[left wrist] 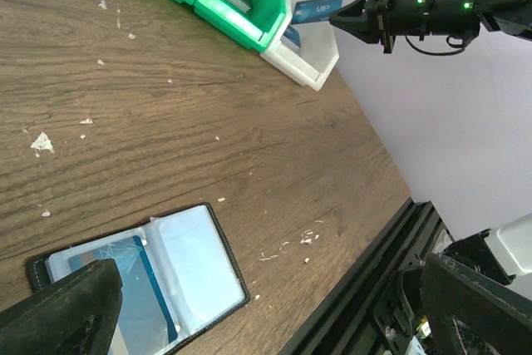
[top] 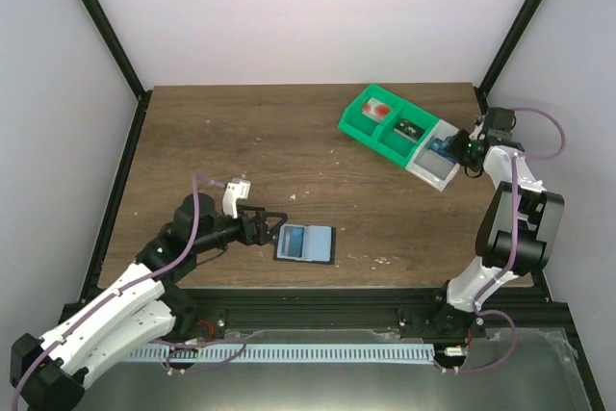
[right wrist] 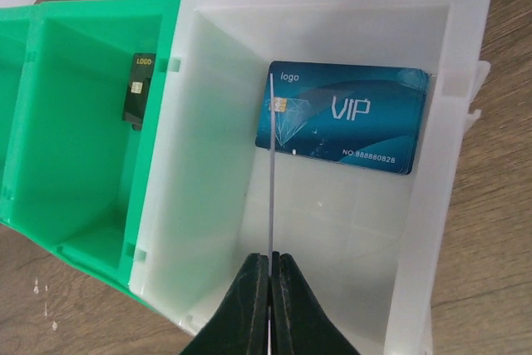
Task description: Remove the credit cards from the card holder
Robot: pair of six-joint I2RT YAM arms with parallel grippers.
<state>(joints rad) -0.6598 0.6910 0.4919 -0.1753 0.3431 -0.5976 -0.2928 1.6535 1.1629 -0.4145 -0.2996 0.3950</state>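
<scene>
Right gripper (right wrist: 271, 262): black tapered fingers are pressed fully together on a thin card (right wrist: 271, 193), seen edge-on in the right wrist view and as a glossy blue rectangle in the left wrist view. The card is held upright above the white bin (right wrist: 208, 147), a translucent, smooth-walled plastic box. A blue VIP card (right wrist: 345, 118) with rounded corners and a chip lies near the bin's far wall. The green tray (right wrist: 83, 122) of glossy plastic is joined to the bin's side, and a small black card (right wrist: 137, 89) lies in its nearest compartment.

Left gripper (top: 269, 226): the jaws are spread wide with nothing held, well above the table, just beside the left edge of the card holder (top: 305, 243). They touch nothing. The card holder is laid open and flat on the dark grained wood table (top: 241, 141), near the front edge. It is black-rimmed, with pale blue-grey clear sleeves. A blue card (left wrist: 148, 288) is seen inside one sleeve.
</scene>
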